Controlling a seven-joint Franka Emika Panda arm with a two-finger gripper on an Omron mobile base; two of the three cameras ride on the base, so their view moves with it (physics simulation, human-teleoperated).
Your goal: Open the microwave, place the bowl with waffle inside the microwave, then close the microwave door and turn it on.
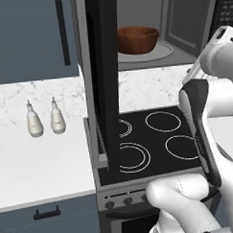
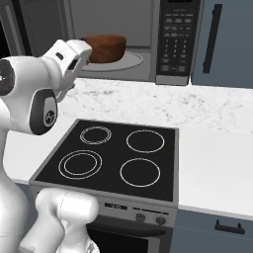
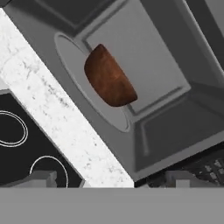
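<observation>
Speckled wall (image 2: 148,101) beneath microwave (image 2: 170,69); keypad (image 2: 175,39) lettering too small to read.

counter (image 1: 39,165): two white bottles (image 1: 44,119) | microwave (image 2: 148,64) turntable (image 1: 159,53): bowl with waffle (image 1: 137,39) on it

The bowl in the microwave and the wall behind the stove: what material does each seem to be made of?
The bowl looks like wood: its reddish-brown wall has a streaky grain. The wall behind the stovetop looks like polished marble or similar stone: white, with fine grey veins and specks.
</observation>
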